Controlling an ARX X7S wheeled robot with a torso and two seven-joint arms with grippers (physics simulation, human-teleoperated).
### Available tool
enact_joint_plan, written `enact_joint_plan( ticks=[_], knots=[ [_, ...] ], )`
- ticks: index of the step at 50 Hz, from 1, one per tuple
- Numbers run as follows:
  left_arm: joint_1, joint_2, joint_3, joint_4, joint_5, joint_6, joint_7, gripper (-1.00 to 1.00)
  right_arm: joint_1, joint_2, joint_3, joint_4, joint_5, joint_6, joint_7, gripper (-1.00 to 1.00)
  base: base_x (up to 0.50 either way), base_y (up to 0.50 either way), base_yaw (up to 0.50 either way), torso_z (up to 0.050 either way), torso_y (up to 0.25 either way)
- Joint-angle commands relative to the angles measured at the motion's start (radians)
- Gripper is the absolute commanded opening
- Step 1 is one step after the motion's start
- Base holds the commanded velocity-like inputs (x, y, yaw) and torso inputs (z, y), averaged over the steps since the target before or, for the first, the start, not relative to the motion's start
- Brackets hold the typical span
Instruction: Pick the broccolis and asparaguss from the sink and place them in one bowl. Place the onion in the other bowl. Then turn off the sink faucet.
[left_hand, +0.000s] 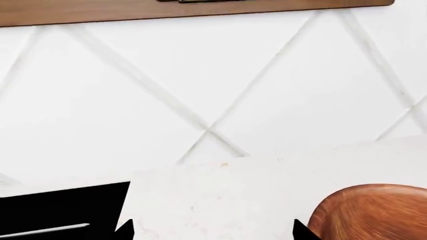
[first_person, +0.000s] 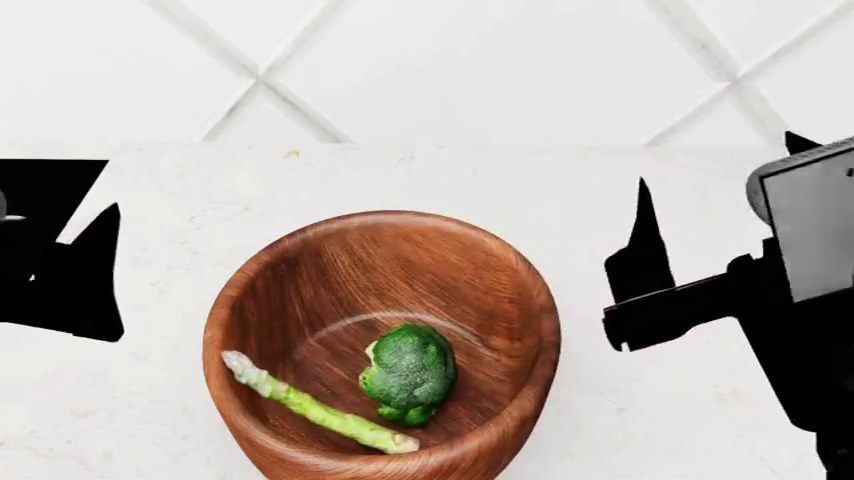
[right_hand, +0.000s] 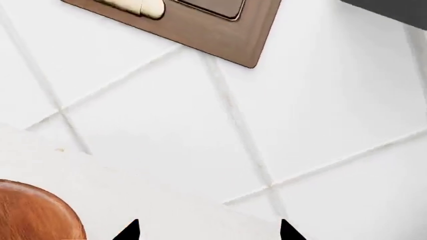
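A wooden bowl stands on the white counter in the middle of the head view. A broccoli and an asparagus spear lie in it. My left gripper is open and empty, left of the bowl, whose rim shows in the left wrist view. My right gripper is open and empty, right of the bowl; in the right wrist view the bowl's rim also shows. The onion, the other bowl, the sink and the faucet are out of view.
A white diamond-tiled wall rises just behind the counter. A wooden cabinet edge sits on the wall above. A black surface adjoins the counter on the left.
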Motion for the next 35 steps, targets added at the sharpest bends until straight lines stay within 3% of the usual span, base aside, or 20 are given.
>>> enact_joint_plan(
  ticks=[1,5,20,35],
  knots=[
    [0.06,0.012,0.013,0.018,0.094,0.062,0.001,1.0,-0.285,-0.01,0.308,-0.089,0.285,-0.287,0.071,1.0,0.0,0.0,0.0,0.0,0.0],
    [0.078,0.012,0.004,0.018,0.095,0.081,-0.008,1.0,-0.39,-0.035,0.397,-0.093,0.336,-0.366,0.051,1.0,0.0,0.0,0.0,0.0,0.0],
    [0.118,0.007,-0.007,0.024,0.1,0.102,-0.046,1.0,-0.397,0.025,0.324,-0.15,0.243,-0.266,0.148,1.0,0.0,0.0,0.0,0.0,0.0],
    [0.133,0.011,-0.019,0.011,0.083,0.126,-0.019,1.0,-0.42,0.042,0.325,-0.185,0.287,-0.228,0.216,1.0,-0.37,0.01,0.0,0.0,0.0]
  ],
)
